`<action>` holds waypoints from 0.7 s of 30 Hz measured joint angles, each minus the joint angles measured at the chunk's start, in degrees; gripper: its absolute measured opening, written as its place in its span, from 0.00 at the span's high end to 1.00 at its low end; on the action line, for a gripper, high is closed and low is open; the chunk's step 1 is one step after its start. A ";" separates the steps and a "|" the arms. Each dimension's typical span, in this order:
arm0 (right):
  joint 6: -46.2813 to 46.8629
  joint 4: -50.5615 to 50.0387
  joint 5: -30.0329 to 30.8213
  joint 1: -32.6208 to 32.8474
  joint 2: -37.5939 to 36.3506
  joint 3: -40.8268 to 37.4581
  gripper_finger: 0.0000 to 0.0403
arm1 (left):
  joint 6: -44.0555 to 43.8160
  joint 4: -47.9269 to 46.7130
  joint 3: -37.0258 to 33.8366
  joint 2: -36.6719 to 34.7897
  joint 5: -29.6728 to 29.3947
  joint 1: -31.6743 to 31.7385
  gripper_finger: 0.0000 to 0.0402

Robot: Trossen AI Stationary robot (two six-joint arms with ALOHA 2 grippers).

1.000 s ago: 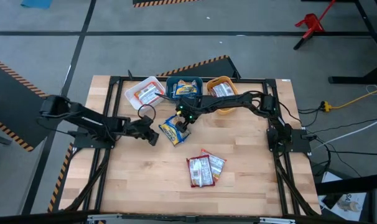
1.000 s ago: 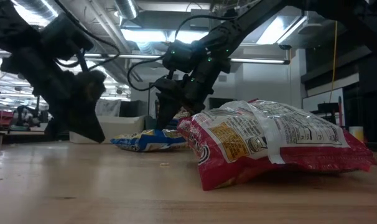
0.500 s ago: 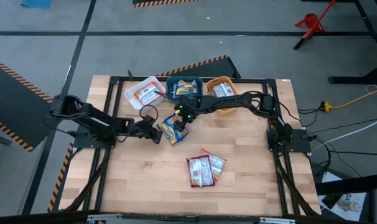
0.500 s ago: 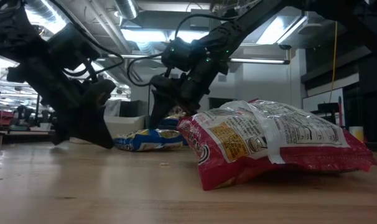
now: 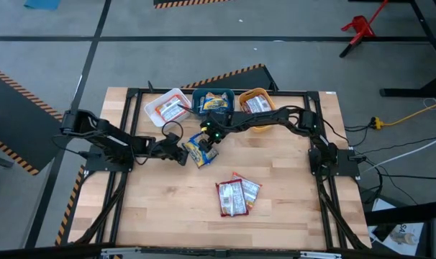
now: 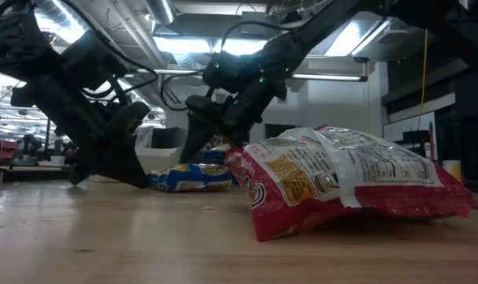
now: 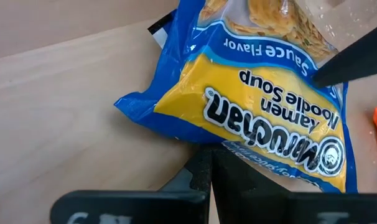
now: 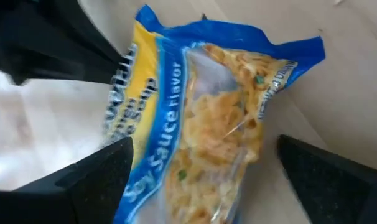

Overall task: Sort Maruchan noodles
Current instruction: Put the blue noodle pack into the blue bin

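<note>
A blue-and-yellow Maruchan packet (image 5: 198, 150) lies flat on the table just in front of the bins. My left gripper (image 5: 180, 153) is shut and sits at the packet's left side. My right gripper (image 5: 212, 138) is open above the packet's far end; in the right wrist view its fingers (image 8: 107, 171) stand on either side of the packet (image 8: 201, 124), and I cannot tell whether they touch it. Two red packets (image 5: 236, 196) lie overlapping nearer the table's near edge, and fill the low view's foreground. My left gripper meets the blue packet's yellow long edge (image 7: 198, 144) with the tips of its shut fingers (image 7: 208, 168). It comes from the table's left, slanting down. The packet lies flat on the wood.
Along the far edge stand a white bin (image 5: 155, 104), a teal bin (image 5: 198, 96) and an orange bin (image 5: 255, 92), each with packets inside. The right arm reaches across from the table's right, over the orange bin. Bare wood shows at the near left and near right.
My left gripper has moved toward the table's right and come up against the blue packet's left edge. My right gripper has stayed over the packet's far end.
</note>
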 joint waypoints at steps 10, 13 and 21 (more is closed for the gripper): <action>2.85 3.78 -5.06 -0.17 2.44 0.27 0.03 | 0.39 -1.23 1.50 0.07 -1.30 0.00 1.00; 2.92 4.56 -6.13 -0.17 2.55 0.24 0.03 | 0.63 -1.46 1.81 0.11 -2.67 0.11 1.00; 4.65 6.04 -6.73 0.26 2.75 0.14 0.08 | 0.55 -1.57 1.86 0.11 -3.97 0.13 1.00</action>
